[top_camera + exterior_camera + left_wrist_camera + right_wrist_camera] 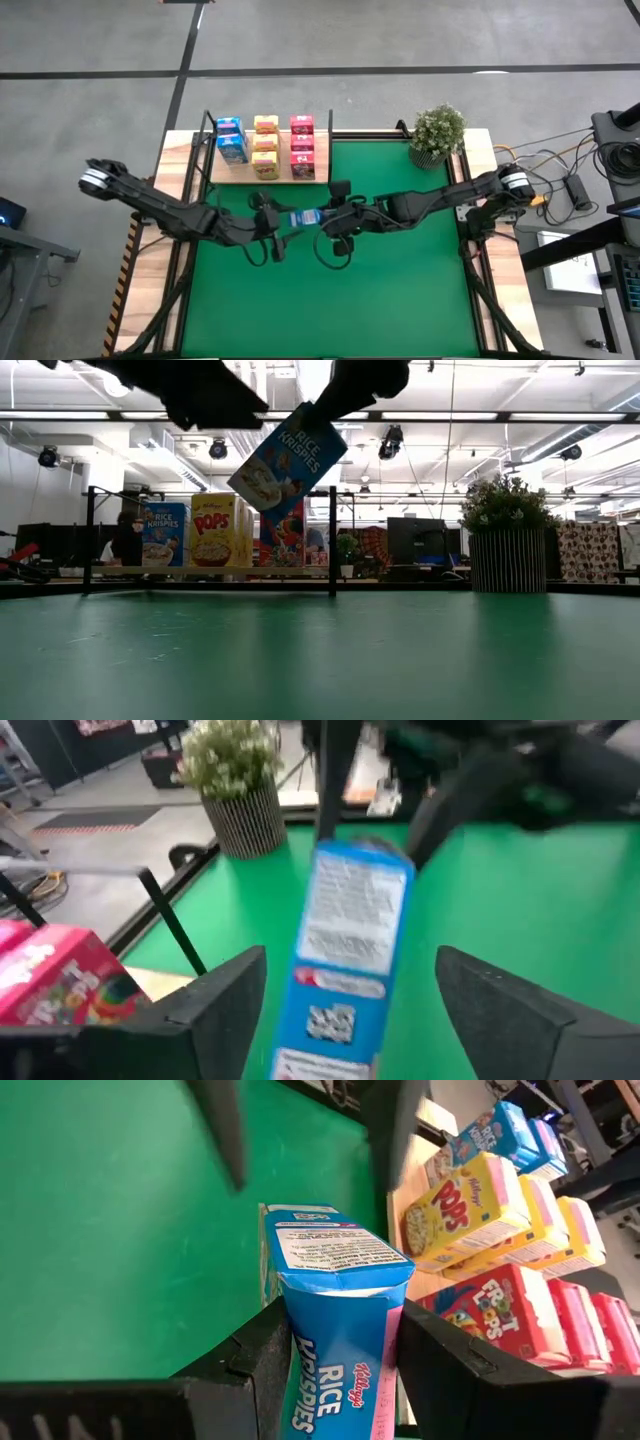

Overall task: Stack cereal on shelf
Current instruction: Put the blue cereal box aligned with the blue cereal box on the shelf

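Aloft, tilted blue Rice Krispies box (287,457), right pincer (335,1345) clamping it

Right end effector (322,216) clamped shut mid-table; left end effector (277,220) facing it, spread.

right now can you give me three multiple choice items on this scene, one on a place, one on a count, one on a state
1. Where is the blue Rice Krispies box?
A. lying on the green mat
B. held in the air between both arms
C. standing on the shelf

2. How many boxes sit on the shelf?
A. five
B. eight
C. nine

3. How is the right gripper?
A. shut on the box
B. wide open, empty
C. out of view

Answers:
1 B: the low view shows it tilted, clear of the green mat.
2 B: the high view shows two blue, three yellow and three pink.
3 A: the right wrist view shows its jaws against both box faces; the left gripper stands open around it.
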Motion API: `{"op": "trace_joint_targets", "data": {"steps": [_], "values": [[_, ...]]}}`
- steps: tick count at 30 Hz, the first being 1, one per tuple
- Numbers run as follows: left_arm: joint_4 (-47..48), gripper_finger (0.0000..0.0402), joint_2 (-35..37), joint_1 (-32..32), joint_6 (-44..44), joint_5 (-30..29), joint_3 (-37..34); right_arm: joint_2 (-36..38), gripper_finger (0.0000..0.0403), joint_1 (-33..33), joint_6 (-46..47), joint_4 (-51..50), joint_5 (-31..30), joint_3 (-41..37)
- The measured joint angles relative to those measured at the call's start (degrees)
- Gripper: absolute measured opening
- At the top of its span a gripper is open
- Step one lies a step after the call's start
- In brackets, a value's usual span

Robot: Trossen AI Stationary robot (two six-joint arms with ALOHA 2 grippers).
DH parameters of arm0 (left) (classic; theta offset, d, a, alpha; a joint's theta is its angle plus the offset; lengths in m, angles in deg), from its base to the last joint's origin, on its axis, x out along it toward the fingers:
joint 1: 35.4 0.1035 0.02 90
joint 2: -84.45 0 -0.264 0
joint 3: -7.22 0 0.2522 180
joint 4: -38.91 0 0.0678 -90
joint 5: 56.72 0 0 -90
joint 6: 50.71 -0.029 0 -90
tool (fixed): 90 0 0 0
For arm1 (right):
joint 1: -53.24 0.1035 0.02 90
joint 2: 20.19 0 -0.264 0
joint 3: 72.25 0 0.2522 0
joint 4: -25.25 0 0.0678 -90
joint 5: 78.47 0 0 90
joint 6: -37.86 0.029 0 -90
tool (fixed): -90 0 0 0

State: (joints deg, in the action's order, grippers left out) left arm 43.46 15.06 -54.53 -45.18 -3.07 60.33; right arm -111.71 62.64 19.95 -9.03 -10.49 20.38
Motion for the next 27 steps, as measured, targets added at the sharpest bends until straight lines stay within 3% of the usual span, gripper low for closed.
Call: {"op": "trace_joint_targets", "data": {"steps": [15, 27], "values": [[0.25, 0.0259, -7.61, 3.29, 1.24, -0.72, 0.33, 0.02, 0.0151, -0.19, -0.79, -0.07, 0.16, 0.01], [0.34, 0.015, -7.69, 3.23, 1.03, -0.55, 0.35, 0.11, 0.0191, -0.26, -1.17, -0.15, 2.81, 0.0]]}}
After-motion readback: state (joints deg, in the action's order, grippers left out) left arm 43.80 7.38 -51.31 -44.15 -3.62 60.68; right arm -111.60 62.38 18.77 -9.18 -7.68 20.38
